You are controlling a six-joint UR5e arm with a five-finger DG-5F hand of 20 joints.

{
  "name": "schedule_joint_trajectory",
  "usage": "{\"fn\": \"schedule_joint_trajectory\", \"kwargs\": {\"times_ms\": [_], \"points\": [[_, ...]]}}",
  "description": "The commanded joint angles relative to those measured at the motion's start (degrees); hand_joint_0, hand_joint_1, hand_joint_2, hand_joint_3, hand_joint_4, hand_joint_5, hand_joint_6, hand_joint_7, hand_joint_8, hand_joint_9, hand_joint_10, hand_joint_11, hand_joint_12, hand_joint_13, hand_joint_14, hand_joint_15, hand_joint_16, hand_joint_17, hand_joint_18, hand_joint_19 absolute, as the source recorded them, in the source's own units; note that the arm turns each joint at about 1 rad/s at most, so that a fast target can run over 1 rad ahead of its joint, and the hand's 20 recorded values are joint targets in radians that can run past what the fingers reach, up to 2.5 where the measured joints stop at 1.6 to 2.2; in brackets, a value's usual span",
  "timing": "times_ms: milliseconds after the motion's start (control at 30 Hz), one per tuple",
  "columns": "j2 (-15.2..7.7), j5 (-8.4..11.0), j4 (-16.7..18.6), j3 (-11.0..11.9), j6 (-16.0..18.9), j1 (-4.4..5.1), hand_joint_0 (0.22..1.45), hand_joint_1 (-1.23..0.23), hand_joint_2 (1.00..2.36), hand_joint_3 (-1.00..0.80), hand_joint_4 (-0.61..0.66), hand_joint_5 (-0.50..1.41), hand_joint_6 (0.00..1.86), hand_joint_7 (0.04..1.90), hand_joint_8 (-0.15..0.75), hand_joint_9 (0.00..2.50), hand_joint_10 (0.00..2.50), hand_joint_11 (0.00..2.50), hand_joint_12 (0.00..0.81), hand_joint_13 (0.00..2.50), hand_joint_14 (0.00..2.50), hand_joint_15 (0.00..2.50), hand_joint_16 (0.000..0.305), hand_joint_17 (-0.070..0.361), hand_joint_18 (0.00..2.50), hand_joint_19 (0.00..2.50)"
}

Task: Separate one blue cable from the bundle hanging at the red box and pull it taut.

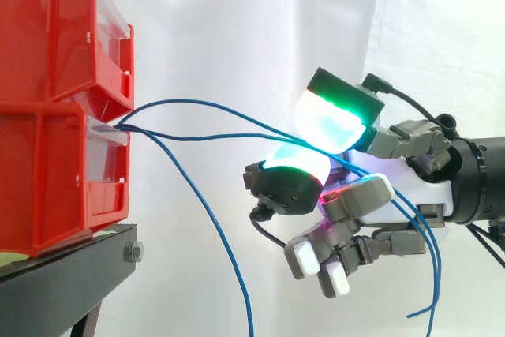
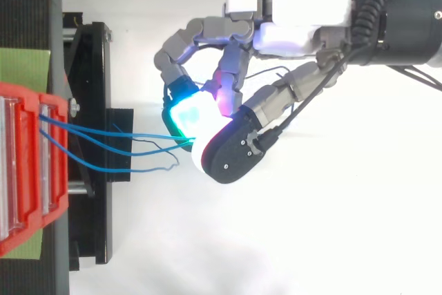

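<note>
Two stacked red plastic bins [image 1: 47, 53] stand on a black metal stand [image 1: 71, 262] at the left of the side view, before a white curtain [image 1: 237, 29]. A bundle of thin blue cables [image 1: 197, 103] comes out at the front of the bins, where the upper one meets the lower. The robot's hand [image 1: 402, 183] is well apart from the bins, out to their right. Two of its thick fingertips [image 1: 335, 120], glowing green and cyan, are closed against each other from above and below, pinching blue cable between them. The other fingers are curled below the palm with white pads and hold nothing.

One cable rises in a shallow arc from the bins to the pinch. A second runs nearly straight to the same place. It is hard to tell whether both pass between the pads or only one. Past the hand, loose blue ends droop down to the right. A further blue cable [image 1: 217, 226] hangs free from the bins and falls steeply towards the bottom edge, touching no finger.

In the top view the cables [image 2: 103, 134] stretch from the red bins across the stand to the glowing pads
</note>
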Motion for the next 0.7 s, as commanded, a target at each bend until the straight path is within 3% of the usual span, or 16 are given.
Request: {"fn": "schedule_joint_trajectory", "kwargs": {"times_ms": [0, 100, 233, 433, 667], "points": [[0.0, 0.02, -0.1, 0.1, 0.0, -0.02, 0.71, -0.96, 1.00, -0.50, -0.01, -0.12, 0.91, 1.55, 0.346, 1.43, 0.03, 1.06, 0.371, 0.98, 0.02, 0.55, 0.046, 0.103, 0.96, 0.56], [0.0, 0.02, -0.1, 0.0, 0.0, -0.02, 0.64, -0.99, 1.00, -0.50, 0.06, -0.12, 0.90, 1.43, 0.362, 1.41, 0.03, 1.07, 0.372, 0.98, 0.02, 0.55, 0.046, 0.104, 0.95, 0.57], [0.0, 0.02, -0.1, 0.0, 0.0, -0.02, 0.56, -0.99, 1.00, -0.50, 0.12, -0.12, 0.89, 1.42, 0.371, 1.40, 0.03, 1.06, 0.382, 0.97, 0.02, 0.56, 0.049, 0.109, 0.94, 0.57], [0.0, 0.02, -0.1, 0.0, 0.0, -0.20, 0.58, -0.79, 1.00, -0.50, 0.12, -0.11, 0.89, 1.45, 0.374, 1.44, 0.03, 1.07, 0.385, 0.98, 0.02, 0.57, 0.048, 0.108, 0.94, 0.58], [0.0, 0.81, 0.4, 0.0, 0.2, -0.11, 0.57, -0.77, 1.00, -0.50, 0.16, -0.12, 0.89, 1.42, 0.381, 1.42, 0.03, 1.11, 0.388, 0.99, 0.02, 0.57, 0.049, 0.110, 0.94, 0.58]]}}
